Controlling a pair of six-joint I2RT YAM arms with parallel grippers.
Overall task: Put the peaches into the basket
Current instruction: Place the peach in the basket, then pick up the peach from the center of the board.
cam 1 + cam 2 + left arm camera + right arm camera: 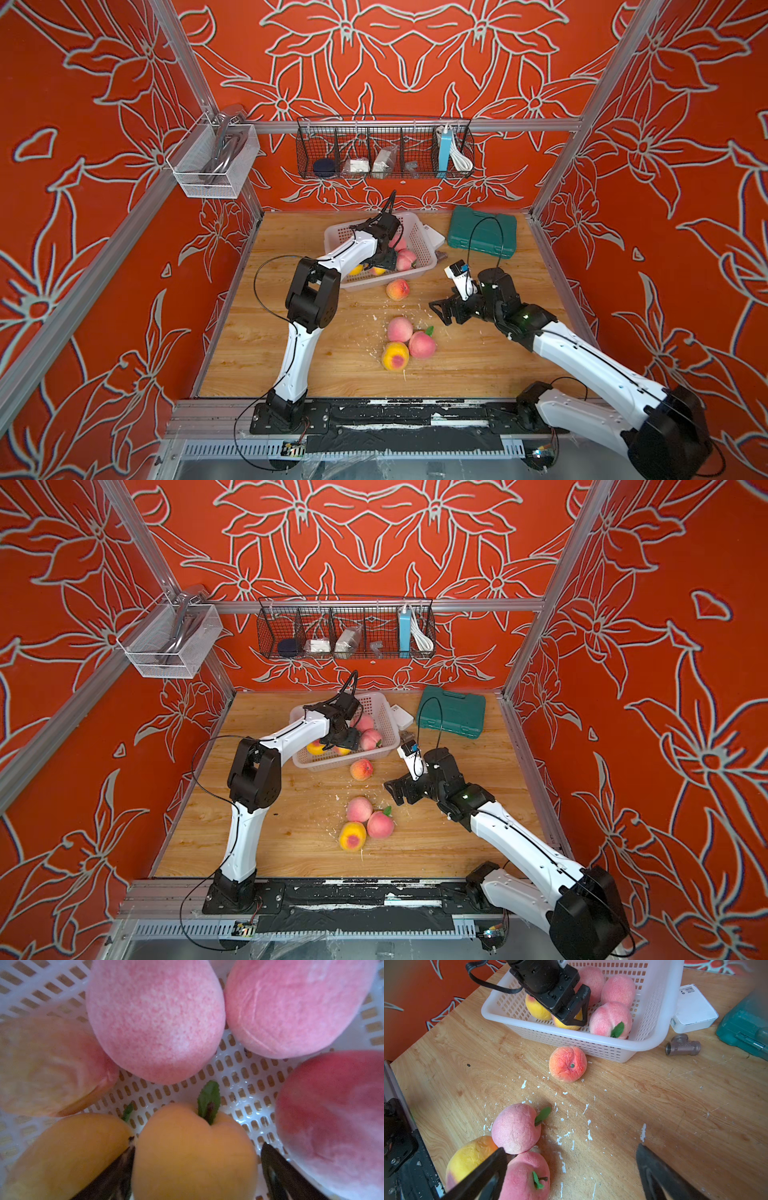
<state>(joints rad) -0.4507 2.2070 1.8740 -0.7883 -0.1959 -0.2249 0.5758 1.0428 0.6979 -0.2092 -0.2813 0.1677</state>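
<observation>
The white basket [420,246] [571,1040] stands at the back of the wooden table with several peaches in it, pink and yellow. My left gripper [380,266] [197,1145] reaches down into it, open. A yellow-orange peach [193,1153] lies on the basket floor [239,1076] between its jaws, with a gap at one finger. On the table, one orange-red peach [397,289] [568,1064] lies just in front of the basket. Three more sit in a cluster: pink [400,329], pink [422,344], yellow [395,356]. My right gripper [438,311] [570,1147] hovers open and empty beside the cluster.
A green tool case [482,232], a white box [693,1012] and a metal tee fitting [683,1045] lie right of the basket. A black wire rack [384,149] and a silver mesh box [214,162] hang on the walls. White flakes litter the tabletop.
</observation>
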